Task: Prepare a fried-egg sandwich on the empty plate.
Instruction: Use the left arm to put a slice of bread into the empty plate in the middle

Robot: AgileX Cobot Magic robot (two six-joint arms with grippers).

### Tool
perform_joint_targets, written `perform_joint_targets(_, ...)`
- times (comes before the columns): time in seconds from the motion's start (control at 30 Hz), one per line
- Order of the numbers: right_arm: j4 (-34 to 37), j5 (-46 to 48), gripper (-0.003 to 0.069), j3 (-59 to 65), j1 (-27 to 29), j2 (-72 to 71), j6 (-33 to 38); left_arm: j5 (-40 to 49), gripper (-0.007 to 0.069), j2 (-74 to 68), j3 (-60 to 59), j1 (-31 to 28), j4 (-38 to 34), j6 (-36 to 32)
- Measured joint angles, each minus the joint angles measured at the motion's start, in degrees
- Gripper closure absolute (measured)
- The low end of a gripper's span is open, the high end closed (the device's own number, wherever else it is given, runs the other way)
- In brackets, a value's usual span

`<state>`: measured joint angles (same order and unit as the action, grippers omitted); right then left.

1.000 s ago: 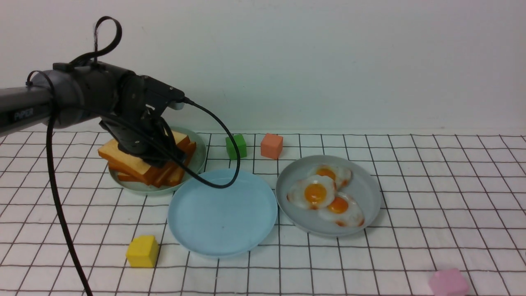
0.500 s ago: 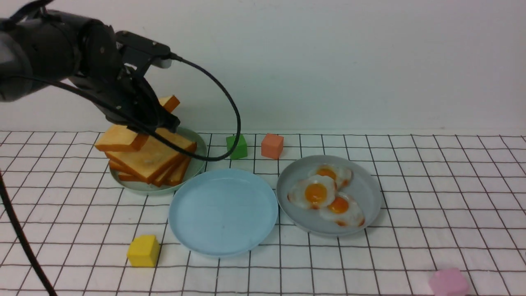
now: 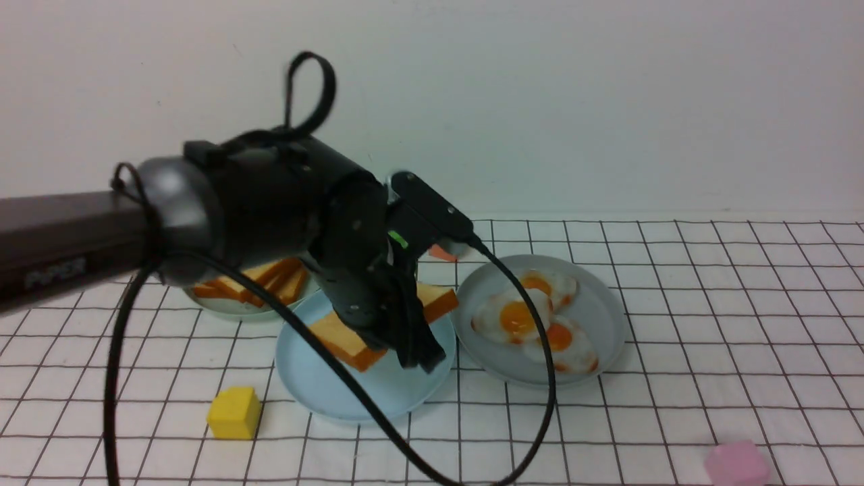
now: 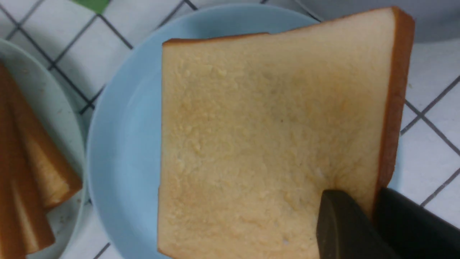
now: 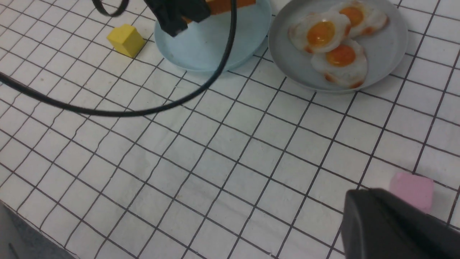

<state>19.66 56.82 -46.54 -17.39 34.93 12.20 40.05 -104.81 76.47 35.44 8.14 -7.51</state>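
Note:
My left gripper (image 3: 407, 337) is shut on one corner of a golden toast slice (image 3: 337, 337) with an orange crust. It holds the slice tilted, low over the sky-blue plate (image 3: 378, 399). In the left wrist view the slice (image 4: 269, 126) covers most of the blue plate (image 4: 118, 151), and the gripper (image 4: 370, 212) pinches it by the crust edge. Three fried eggs (image 3: 520, 317) lie on the grey plate (image 3: 603, 337) to the right. My right gripper (image 5: 357, 198) is shut and empty, high over the cloth beside a pink block (image 5: 411, 189); it is out of the front view.
The remaining toast stack (image 3: 270, 280) lies on the pale green plate (image 3: 229, 308) at the back left. A yellow block (image 3: 233, 412) sits front left, a pink block (image 3: 736, 464) front right, and an orange block (image 3: 442, 253) peeks out behind the arm. The left arm's cable (image 3: 548, 378) hangs across the grey plate's front.
My left gripper lifted one toast slice off the stack, then carried it right and down over the blue plate. The green block is now hidden behind the arm.

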Motion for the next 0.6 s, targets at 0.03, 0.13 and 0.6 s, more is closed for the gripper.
perform_joint_targets(0.03, 0.0, 0.0, 0.0638, 0.0, 0.0, 0.0, 0.0, 0.0, 0.0526, -0.5, 0.0, 0.2, 0.2, 0.0)
perform_joint_targets(0.13, -0.2, 0.0, 0.0637, 0.0, 0.0, 0.0, 0.0, -0.1, 0.0526, -2.0, 0.0, 0.6, 0.5, 0.0)
perform_joint_targets(0.6, -0.6, -0.5, 0.0631, 0.0, 0.0, 0.0, 0.0, 2.5, 0.0345, -2.8, 0.0, 0.7, 3.3, 0.1)
